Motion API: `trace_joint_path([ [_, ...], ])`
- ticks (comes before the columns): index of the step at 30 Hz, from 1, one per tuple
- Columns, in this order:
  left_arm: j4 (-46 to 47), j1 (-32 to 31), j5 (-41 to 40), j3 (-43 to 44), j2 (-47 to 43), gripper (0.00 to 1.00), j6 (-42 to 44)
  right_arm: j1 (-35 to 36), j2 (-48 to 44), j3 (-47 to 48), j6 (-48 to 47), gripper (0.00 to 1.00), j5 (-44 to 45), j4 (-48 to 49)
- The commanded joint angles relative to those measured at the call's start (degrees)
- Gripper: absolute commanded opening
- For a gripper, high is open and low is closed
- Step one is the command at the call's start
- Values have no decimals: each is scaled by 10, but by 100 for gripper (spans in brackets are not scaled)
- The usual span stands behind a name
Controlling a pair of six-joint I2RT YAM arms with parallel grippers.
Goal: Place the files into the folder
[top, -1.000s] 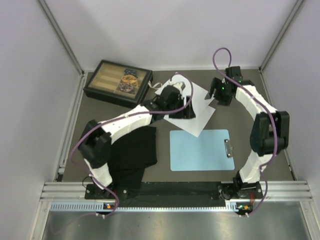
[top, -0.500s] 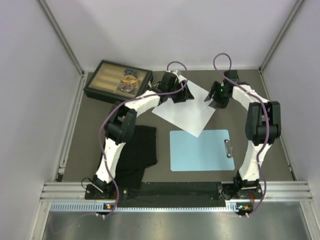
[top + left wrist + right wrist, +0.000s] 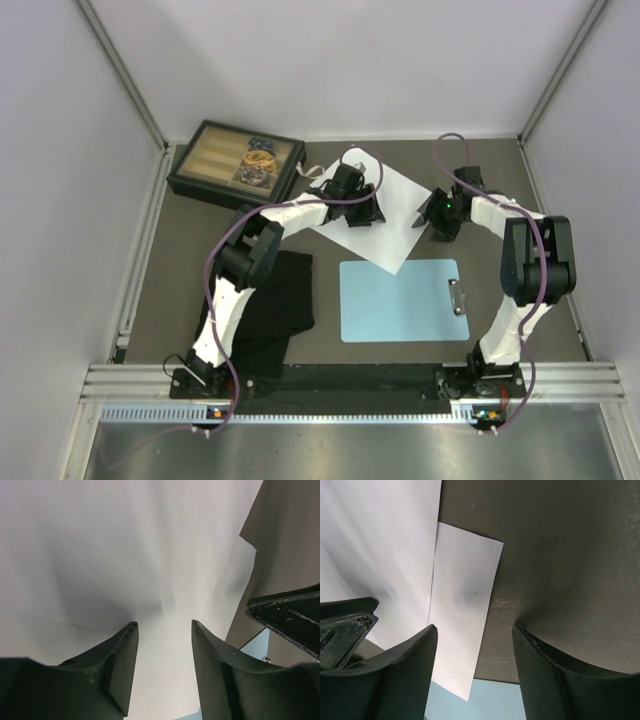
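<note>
My left pincer (image 3: 163,625) and right pincer (image 3: 475,627) both stand apart, empty, over the files (image 3: 395,215) at upper centre. The folder (image 3: 400,300) lies just below them. The box (image 3: 235,165) at upper left holds small unclear bits.

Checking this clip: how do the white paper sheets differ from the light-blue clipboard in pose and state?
The thin white paper sheets lie skewed, one corner pointing at the clipboard; the flat light-blue clipboard sits square to the edges of the brown table. The sheets lie toward the back, the clipboard nearer the front edge. The left claw is down on the sheets; no claw is at the clipboard. Both are flat rectangles lying on the table.
</note>
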Motion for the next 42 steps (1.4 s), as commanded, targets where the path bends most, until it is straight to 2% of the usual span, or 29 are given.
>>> trace_joint_path([
  [1,-31,5,-26,1,24,51,-27,21,-15,-25,21,62,-3,31],
  [13,15,10,-17,-73,13,49,-81,59,-64,-108,95,63,18,87],
  [18,12,13,6,-70,27,49,-95,84,-61,-124,108,63,25,101],
  [29,29,13,27,-69,48,49,-110,90,-49,-121,110,64,9,122],
  [34,48,16,44,-69,58,49,-129,89,-64,-158,130,64,-30,213],
  [42,58,24,53,-60,65,49,-138,89,-87,-182,110,68,-32,300],
])
